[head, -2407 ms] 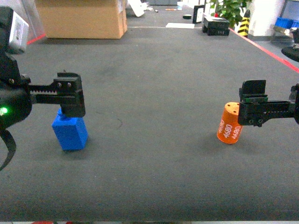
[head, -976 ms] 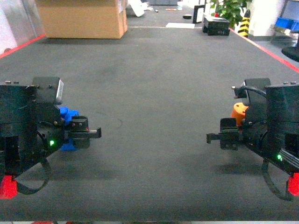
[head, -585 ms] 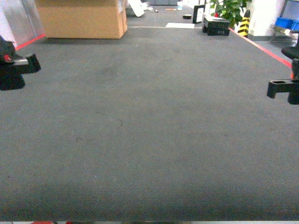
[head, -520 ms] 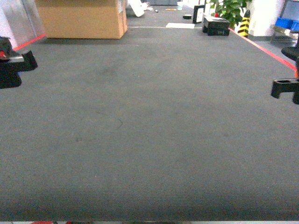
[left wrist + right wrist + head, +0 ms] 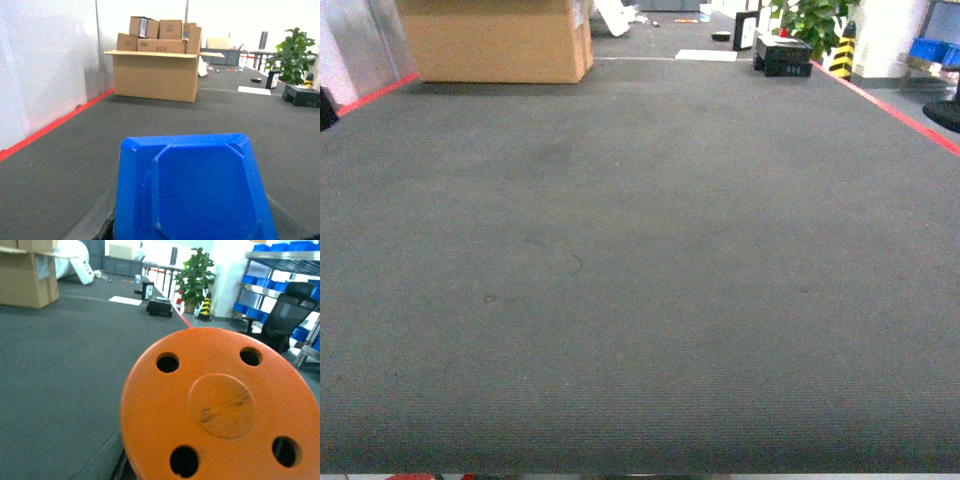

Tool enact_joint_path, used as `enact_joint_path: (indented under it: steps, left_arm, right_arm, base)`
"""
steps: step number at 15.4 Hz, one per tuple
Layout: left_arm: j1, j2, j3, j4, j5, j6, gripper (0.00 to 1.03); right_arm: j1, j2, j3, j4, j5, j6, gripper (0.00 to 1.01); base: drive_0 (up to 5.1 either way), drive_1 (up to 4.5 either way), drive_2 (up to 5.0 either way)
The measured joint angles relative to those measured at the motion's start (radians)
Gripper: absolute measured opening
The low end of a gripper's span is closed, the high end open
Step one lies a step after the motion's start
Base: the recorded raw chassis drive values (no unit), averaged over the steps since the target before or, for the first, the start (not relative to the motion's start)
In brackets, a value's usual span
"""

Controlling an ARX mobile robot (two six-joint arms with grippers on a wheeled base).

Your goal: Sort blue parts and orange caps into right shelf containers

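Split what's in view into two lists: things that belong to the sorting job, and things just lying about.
Job:
blue part, filling the left wrist view
orange cap, filling the right wrist view
blue shelf containers on the rack at right

Lying about:
cardboard box
potted plant
office chair
black case on the floor

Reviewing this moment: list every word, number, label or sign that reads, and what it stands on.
No text reads with certainty.
Stacked brown cardboard boxes: dark printed marks, too blurred to read.
Black case on the floor: pale marks, too small to read.
Orange round cap: only scuffs on its centre disc, no text.
Blue plastic part: no text.
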Motion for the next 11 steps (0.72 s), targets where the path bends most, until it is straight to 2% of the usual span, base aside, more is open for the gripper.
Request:
enact_joint_path:
  steps: [2,3,6,7,11]
  left_arm:
    - [-0.05,-0.16,-0.057,-0.012,-0.081,0.039,0.44]
    - [-0.072,-0.2,-0.077,0.002,-0.113,0.066,0.44]
    - [-0.088,-0.204,-0.079,0.004,-0.136,0.089,0.44]
    - [-0.093,-0.204,-0.079,0.004,-0.146,0.109,0.44]
    - [-0.097,-0.202,-0.079,0.001,-0.146,0.141,0.44]
  right_arm:
    - [0.013,-0.241,-0.049,-0.08,0.032,-0.039,0.45]
    - [0.018,-0.323,-0.061,-0.123,0.042,-0.039,0.45]
    - [0.025,-0.346,-0.071,-0.126,0.047,-0.038,0.45]
    - [0.031,-0.358,-0.077,-0.134,0.047,-0.037,0.45]
    - [0.032,-0.358,-0.085,-0.137,0.042,-0.035,0.45]
  base:
    - [0.0,0.0,0.0]
    - [0.0,0.0,0.0]
    - [0.0,0.0,0.0]
    - [0.0,0.0,0.0]
    - [0.0,0.0,0.0]
